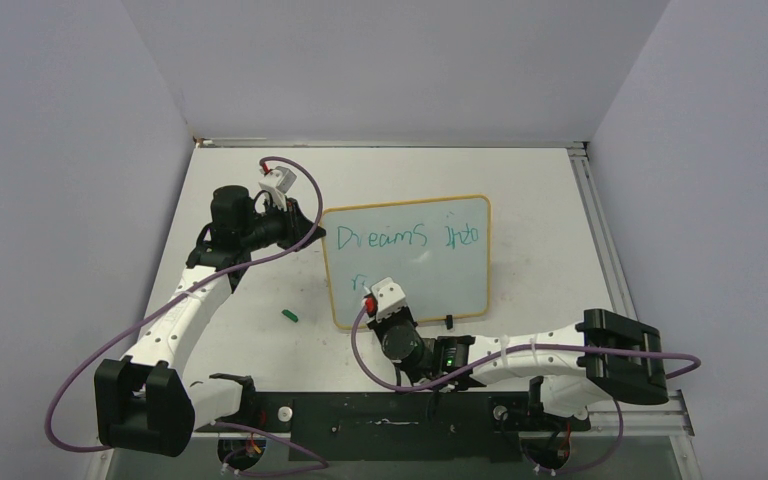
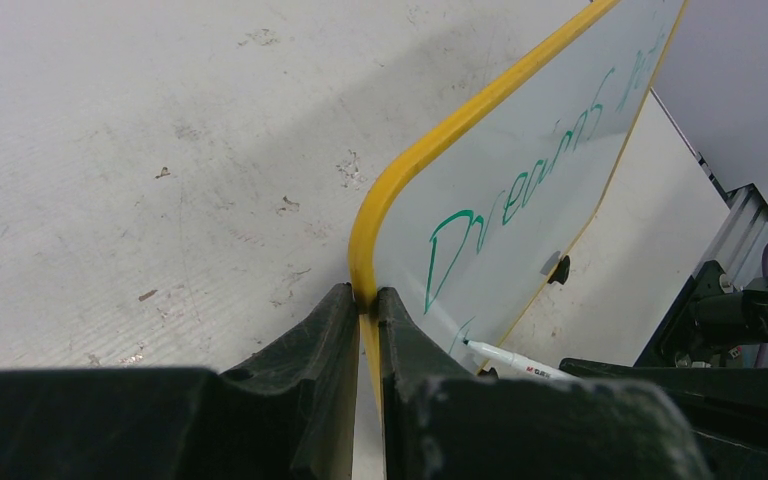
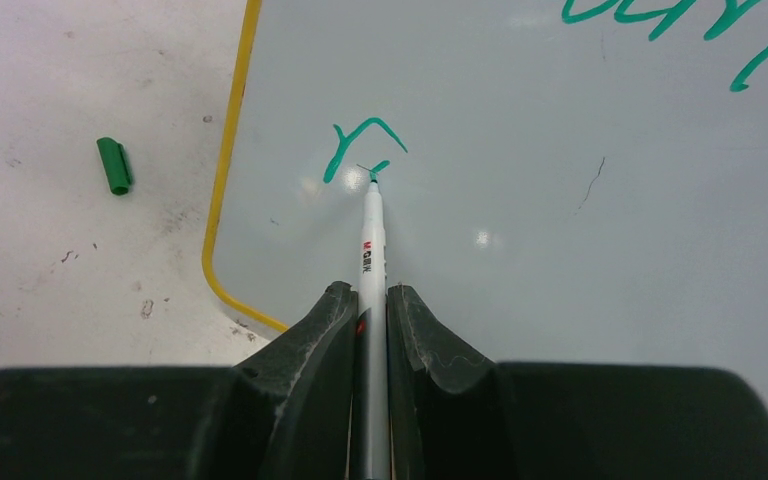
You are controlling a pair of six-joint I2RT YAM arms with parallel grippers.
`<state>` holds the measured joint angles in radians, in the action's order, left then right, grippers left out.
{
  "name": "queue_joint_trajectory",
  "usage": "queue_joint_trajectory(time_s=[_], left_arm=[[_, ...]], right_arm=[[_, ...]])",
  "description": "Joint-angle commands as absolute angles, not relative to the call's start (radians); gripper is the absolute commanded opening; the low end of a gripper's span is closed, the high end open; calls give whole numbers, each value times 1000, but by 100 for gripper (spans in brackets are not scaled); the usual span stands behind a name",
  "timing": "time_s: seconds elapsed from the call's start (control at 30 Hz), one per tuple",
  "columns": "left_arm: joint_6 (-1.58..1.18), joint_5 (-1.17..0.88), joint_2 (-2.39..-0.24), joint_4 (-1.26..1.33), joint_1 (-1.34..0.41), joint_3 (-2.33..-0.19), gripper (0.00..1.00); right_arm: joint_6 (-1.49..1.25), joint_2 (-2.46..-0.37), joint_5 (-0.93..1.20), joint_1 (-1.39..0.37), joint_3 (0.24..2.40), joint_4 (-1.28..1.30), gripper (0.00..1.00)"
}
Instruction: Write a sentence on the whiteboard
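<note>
Clenched around a white marker [image 3: 371, 240], the right claw [image 3: 369, 296] fills the bottom of its wrist view, both black fingers pressed against the barrel. The marker's tip touches the whiteboard [image 3: 560, 250] just beside a green "r" near the board's lower left corner.

The whiteboard sits in the middle of the surface [image 1: 240, 190], ahead of both arm bases, with a small black foot showing at its near edge. The sentence [image 1: 375, 238] is in green: an upper line reading "Dreams into", and below it only that "r".

The left claw [image 2: 365, 300] is clamped on the board's yellow frame [image 2: 430, 150] at the left edge, one finger on each face.

A green cap [image 1: 291, 315] lies on the surface left of the board, apart from it.
</note>
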<state>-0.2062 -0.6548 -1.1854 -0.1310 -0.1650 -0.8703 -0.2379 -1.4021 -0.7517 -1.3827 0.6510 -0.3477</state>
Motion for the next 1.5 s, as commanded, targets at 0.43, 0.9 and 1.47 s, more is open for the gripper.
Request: queue_joint_trajectory(time_s=[0.43, 0.9, 1.47], left_arm=[[-216, -673, -1166, -109, -175, -894, 0], [-216, -674, -1163, -108, -174, -895, 0], [-218, -676, -1168, -108, -175, -894, 0]], right_arm=[[-224, -1351, -831, -1369, 667, -357, 5], [-239, -1396, -762, -1371, 683, -340, 5], [-309, -1333, -823, -1382, 654, -214, 5]])
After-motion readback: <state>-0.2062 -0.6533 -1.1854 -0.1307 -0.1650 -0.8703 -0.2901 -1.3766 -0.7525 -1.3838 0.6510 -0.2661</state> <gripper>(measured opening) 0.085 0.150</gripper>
